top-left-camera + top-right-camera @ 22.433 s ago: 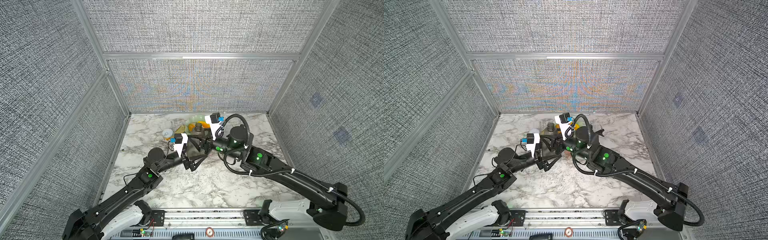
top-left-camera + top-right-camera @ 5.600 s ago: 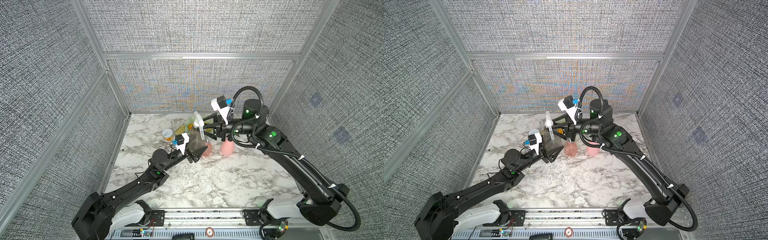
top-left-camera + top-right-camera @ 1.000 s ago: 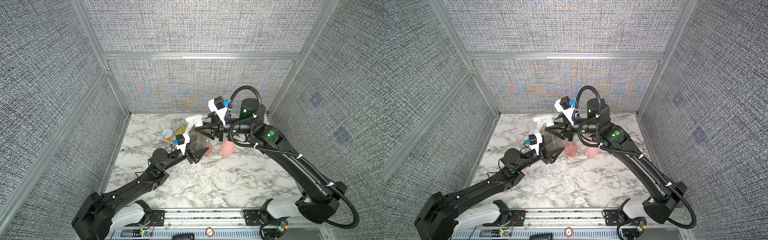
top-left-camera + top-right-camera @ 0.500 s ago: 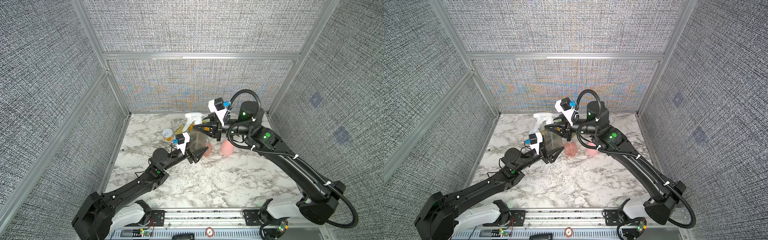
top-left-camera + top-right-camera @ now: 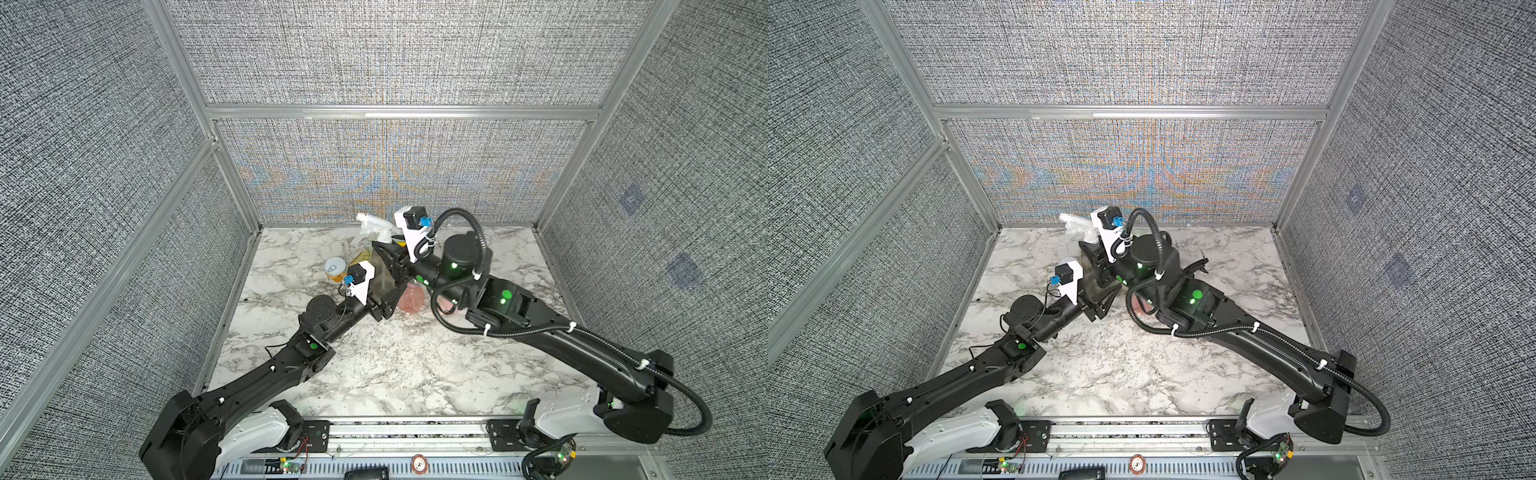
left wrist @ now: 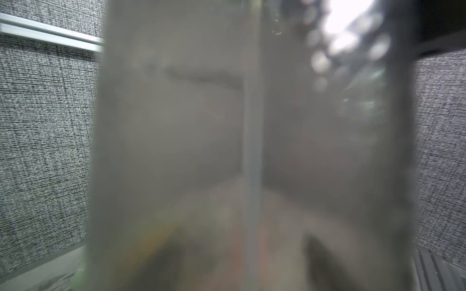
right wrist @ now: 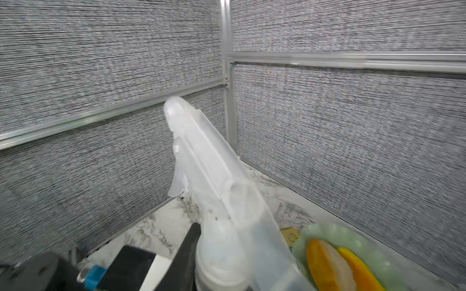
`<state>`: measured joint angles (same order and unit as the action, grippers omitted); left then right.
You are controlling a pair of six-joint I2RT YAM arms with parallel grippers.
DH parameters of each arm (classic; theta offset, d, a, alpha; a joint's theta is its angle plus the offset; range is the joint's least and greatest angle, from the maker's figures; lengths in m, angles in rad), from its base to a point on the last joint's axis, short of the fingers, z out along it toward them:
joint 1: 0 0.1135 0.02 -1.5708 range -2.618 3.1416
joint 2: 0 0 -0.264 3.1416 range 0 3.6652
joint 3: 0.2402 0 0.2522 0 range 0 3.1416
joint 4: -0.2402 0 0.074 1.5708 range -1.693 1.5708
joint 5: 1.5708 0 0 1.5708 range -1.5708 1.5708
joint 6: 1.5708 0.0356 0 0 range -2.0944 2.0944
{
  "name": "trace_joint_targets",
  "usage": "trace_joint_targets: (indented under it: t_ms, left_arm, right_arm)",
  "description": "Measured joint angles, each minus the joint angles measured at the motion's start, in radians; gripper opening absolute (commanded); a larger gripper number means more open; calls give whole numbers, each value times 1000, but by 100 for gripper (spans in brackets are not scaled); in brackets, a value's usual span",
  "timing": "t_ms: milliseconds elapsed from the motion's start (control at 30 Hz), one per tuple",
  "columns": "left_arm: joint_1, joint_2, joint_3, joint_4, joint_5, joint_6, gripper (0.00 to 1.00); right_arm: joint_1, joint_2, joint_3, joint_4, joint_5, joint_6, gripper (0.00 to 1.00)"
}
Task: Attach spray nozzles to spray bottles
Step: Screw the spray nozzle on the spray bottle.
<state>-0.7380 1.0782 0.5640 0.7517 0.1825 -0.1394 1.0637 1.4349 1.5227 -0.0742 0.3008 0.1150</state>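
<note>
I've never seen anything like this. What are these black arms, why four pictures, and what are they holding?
These are two robot arms reaching over a marble table, each ending in a two-fingered gripper. Two pictures come from one camera head looking down on everything. The other two come from small cameras on the arms' wrists. The left gripper is closed on a smoky grey bottle, which fills its wrist view as a blur. The right gripper grips a pale nozzle sitting on that bottle's neck. Its wrist view shows the nozzle close up, plus a green dish. A pink clear bottle and a tin can stand nearby.
</note>
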Motion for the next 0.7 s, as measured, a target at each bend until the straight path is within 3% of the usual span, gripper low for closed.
trace_joint_targets:
  t_ms: [167,267,333,400,500,700]
  left_arm:
    - [0,-3,-5,-44,-56,36,45]
    - [0,-4,-6,-71,-85,61,44]
    - [0,-5,-10,-80,-105,69,44]
    - [0,-9,-15,-77,-116,76,44]
    - [-2,-15,-19,-65,-121,77,44]
    - [-7,-19,-19,32,-73,84,44]
  right_arm:
    - [89,65,27,5,333,69,10]
    - [110,92,30,21,437,102,11]
    - [113,103,29,29,460,116,21]
    - [111,98,29,33,443,116,43]
    - [94,73,37,3,322,100,62]
    - [81,-59,24,-97,72,65,76]
